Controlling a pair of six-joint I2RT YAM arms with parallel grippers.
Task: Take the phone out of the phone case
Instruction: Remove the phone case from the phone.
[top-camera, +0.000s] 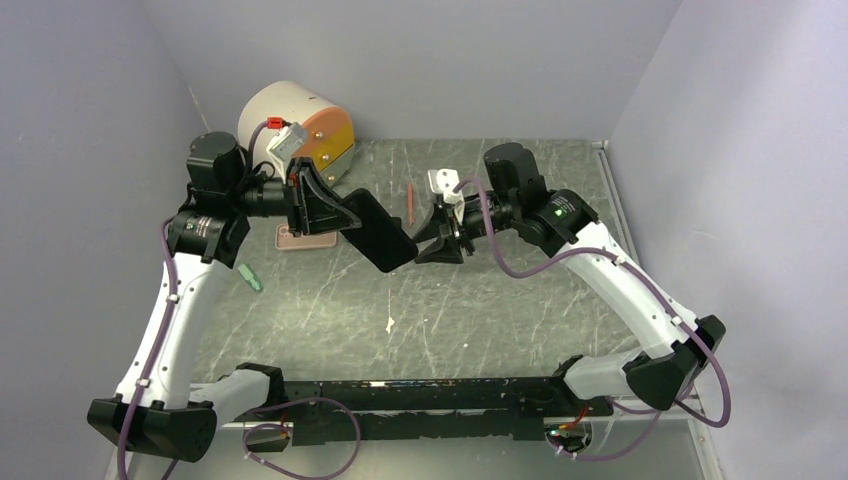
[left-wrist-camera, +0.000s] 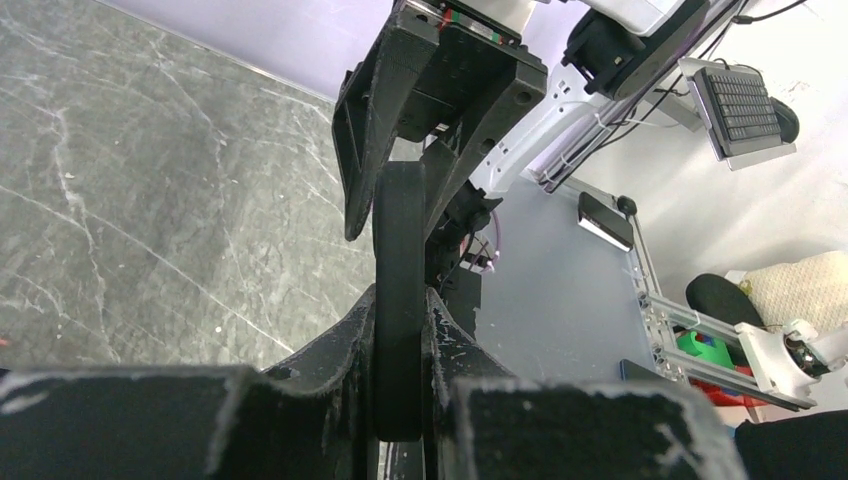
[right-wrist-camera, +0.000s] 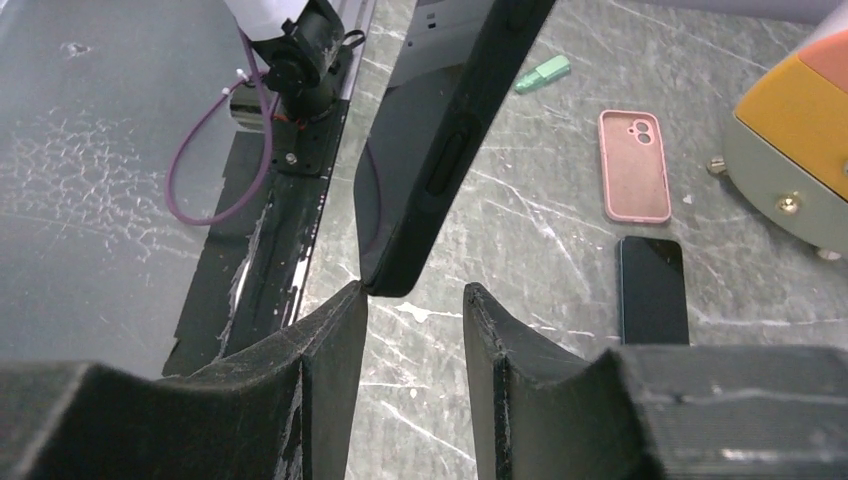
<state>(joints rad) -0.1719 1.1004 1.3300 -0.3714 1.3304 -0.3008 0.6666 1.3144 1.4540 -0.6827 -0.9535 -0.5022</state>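
My left hand (top-camera: 350, 213) is shut tight on the black case (top-camera: 382, 240) and holds it up in the air over the table (top-camera: 480, 320). The case is pinched flat between my two fingers. It sticks out past them toward my right hand (top-camera: 435, 247). I cannot tell if a phone is inside it.

My right hand is open. Its fingers are a bit apart and there is nothing in it. The far corner of the black case is right at the tip of one right finger (right-wrist-camera: 340, 320). It is just by the gap and not pinched.

Down on the table, below my left hand, lies a pink case (right-wrist-camera: 633, 165). A dark phone (right-wrist-camera: 652, 290) lies flat just beside it. A green bit (right-wrist-camera: 543, 73) lies near them. A red pen (top-camera: 409, 203) lies farther back, between my two hands.
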